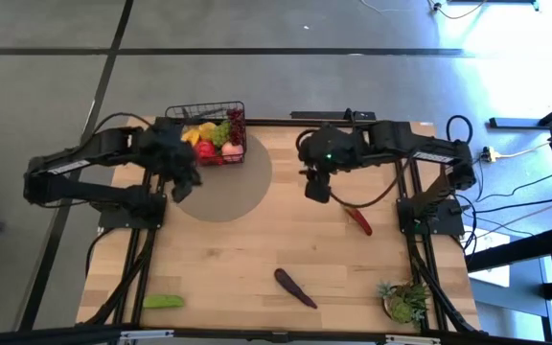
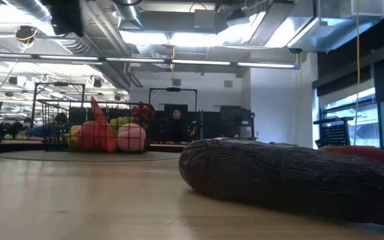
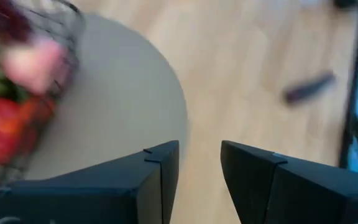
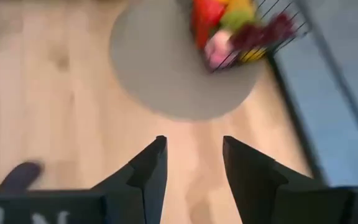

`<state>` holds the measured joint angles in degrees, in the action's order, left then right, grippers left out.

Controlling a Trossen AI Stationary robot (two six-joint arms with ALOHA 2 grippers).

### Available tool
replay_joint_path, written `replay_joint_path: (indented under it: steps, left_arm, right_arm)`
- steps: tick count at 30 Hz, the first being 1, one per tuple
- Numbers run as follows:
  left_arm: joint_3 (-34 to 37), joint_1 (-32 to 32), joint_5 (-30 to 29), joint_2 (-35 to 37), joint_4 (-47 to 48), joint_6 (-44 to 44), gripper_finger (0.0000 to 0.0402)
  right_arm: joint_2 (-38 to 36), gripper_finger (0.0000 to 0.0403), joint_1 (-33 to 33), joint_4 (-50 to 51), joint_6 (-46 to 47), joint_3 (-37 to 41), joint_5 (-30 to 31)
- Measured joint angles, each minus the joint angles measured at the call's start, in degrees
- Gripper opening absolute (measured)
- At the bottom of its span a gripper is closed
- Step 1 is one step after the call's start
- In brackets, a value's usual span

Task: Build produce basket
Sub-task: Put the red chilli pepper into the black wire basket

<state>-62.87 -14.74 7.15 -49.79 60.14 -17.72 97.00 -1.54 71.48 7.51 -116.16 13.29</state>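
The black wire basket (image 1: 214,129) stands on the far part of a round grey mat (image 1: 226,182) and holds several pieces of produce, red, yellow, green and pink. It also shows in the low view as the basket (image 2: 99,130). Three pieces lie loose on the wood: a red chili (image 1: 357,220), a dark eggplant (image 1: 295,287) and a green cucumber (image 1: 163,301). My left gripper (image 3: 199,162) hangs open above the mat's left edge, beside the basket (image 3: 23,93). My right gripper (image 4: 194,155) hangs open above the table right of the mat, with nothing between its fingers.
A spiky green potted plant (image 1: 405,302) stands at the near right corner. The eggplant (image 2: 285,180) fills the front of the low view. Bare wood lies in the table's middle between the mat and the eggplant. Cables hang off the table's right side.
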Motion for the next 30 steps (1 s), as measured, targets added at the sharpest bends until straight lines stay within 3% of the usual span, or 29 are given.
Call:
replay_joint_path:
  steps: [6, 12, 20, 26, 30]
  left_arm:
    - [0.0, 8.84, 4.53, 0.42, 10.87, -1.52, 0.0108]
    - [0.0, 17.74, 7.46, 0.44, 11.5, -5.22, 0.0108]
    - [0.0, 23.76, 0.22, 0.44, 11.4, -12.12, 0.0108]
    - [0.0, 24.71, -1.63, 0.42, 11.15, -13.24, 0.0106]
    - [0.0, 24.71, -2.29, 0.42, 11.15, -13.62, 0.0108]
  right_arm:
    - [0.47, 0.0153, -0.13, 4.29, 1.61, 0.17, -7.63]
    - [0.47, 0.0153, -0.15, 4.75, 2.96, 0.17, -12.4]
    - [0.52, 0.0153, -0.02, 18.66, 21.95, 0.18, -12.53]
    - [0.6, 0.0153, -0.02, 18.26, 38.51, 2.32, -12.53]
    - [0.63, 0.0153, -0.4, 18.35, 42.54, 7.34, -14.66]
